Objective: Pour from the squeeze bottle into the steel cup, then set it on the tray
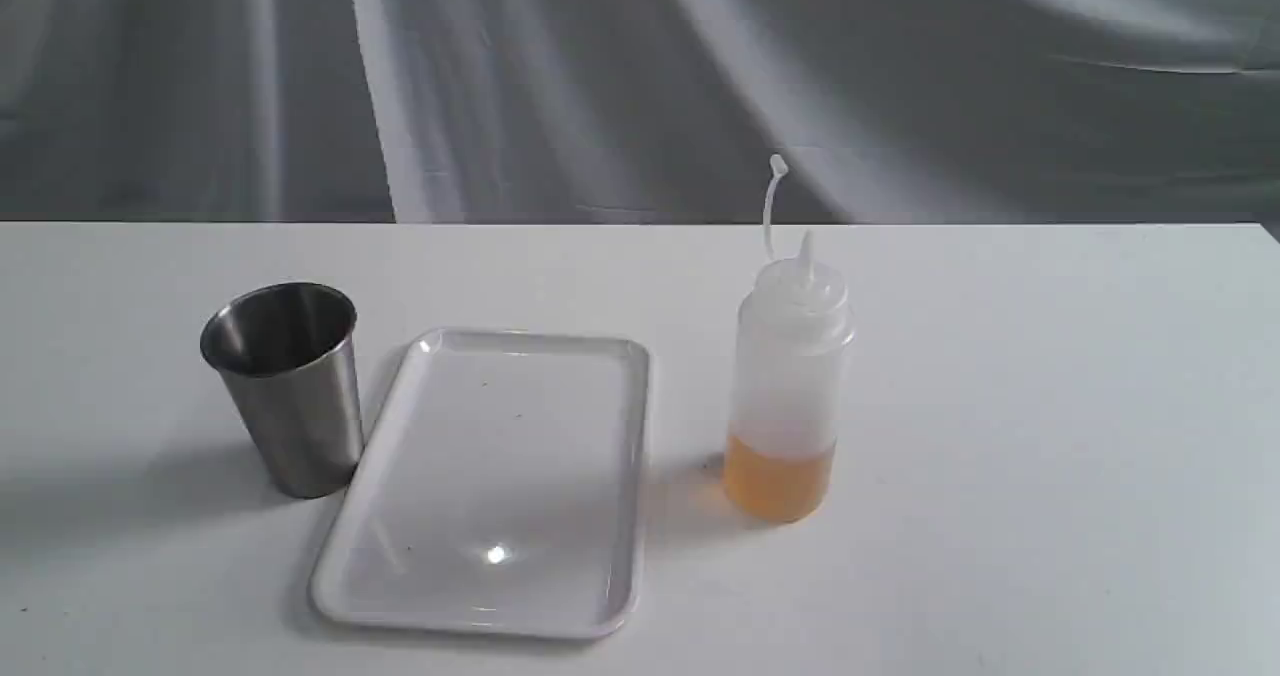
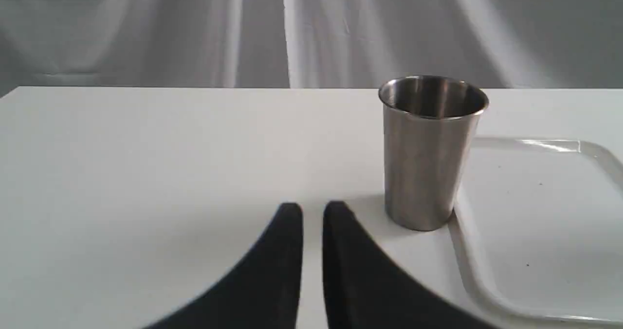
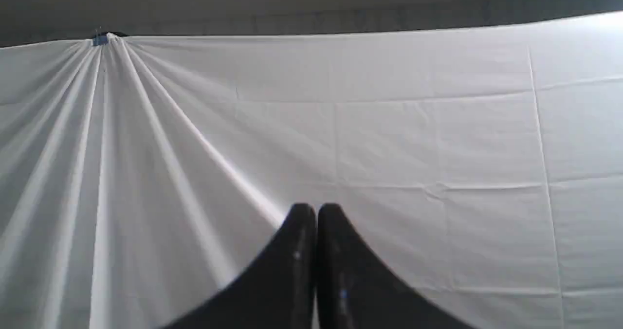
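The squeeze bottle [image 1: 790,376] stands upright on the white table, right of the tray, with amber liquid in its lower part and its cap strap sticking up. A white tray [image 1: 495,476] lies flat in the middle. The steel cup [image 1: 288,386] stands upright, touching or nearly touching the tray's left edge. In the left wrist view the cup [image 2: 428,149] is a little ahead of my left gripper [image 2: 313,210], whose black fingers stand nearly together with nothing between them. My right gripper [image 3: 316,211] is shut and empty, facing only draped white cloth. Neither gripper shows in the exterior view.
A grey-white cloth backdrop [image 1: 640,76] hangs behind the table's far edge. The tray's rim [image 2: 467,265] runs beside the cup in the left wrist view. White tabletop [image 1: 1050,406] stretches to the right of the bottle.
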`<action>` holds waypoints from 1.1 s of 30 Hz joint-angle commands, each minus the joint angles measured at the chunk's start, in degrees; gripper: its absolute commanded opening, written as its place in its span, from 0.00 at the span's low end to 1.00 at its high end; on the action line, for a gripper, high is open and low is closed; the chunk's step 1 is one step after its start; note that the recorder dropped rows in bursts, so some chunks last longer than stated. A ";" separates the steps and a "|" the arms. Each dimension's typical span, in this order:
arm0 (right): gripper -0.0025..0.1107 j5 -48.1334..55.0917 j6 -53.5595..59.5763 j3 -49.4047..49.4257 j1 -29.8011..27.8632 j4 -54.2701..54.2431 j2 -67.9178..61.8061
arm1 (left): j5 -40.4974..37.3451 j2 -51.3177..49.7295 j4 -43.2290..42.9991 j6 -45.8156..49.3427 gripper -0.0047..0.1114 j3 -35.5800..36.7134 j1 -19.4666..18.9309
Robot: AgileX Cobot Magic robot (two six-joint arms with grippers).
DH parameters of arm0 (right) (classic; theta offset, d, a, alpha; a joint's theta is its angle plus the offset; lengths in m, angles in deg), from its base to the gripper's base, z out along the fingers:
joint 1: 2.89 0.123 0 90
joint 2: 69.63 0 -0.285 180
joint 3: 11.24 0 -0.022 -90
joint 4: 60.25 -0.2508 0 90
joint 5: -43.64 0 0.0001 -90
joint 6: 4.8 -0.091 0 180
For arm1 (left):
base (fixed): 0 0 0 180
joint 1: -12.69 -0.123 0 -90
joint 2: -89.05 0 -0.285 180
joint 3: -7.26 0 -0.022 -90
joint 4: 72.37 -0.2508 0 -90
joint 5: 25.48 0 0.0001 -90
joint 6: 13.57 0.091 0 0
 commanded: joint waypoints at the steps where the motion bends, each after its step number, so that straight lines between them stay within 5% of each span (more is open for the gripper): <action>1: 0.02 6.60 0.38 -6.58 1.05 1.13 -2.06 | 0.41 0.15 0.28 -0.02 0.11 0.25 0.27; 6: 0.02 19.45 1.30 -19.68 1.17 -0.21 -9.51 | 0.41 0.15 0.28 -0.02 0.11 0.25 0.27; 16: 0.02 13.58 11.64 -29.14 6.77 -5.81 -20.35 | 0.41 0.15 0.28 -0.27 0.11 0.25 0.27; 25: 0.02 25.51 22.56 -39.27 11.77 -10.33 -32.29 | 0.41 0.15 0.28 -0.05 0.11 0.25 0.27; 33: 0.02 24.82 22.56 -40.72 13.80 -10.22 -41.77 | 0.41 0.15 0.28 -0.05 0.11 0.25 0.27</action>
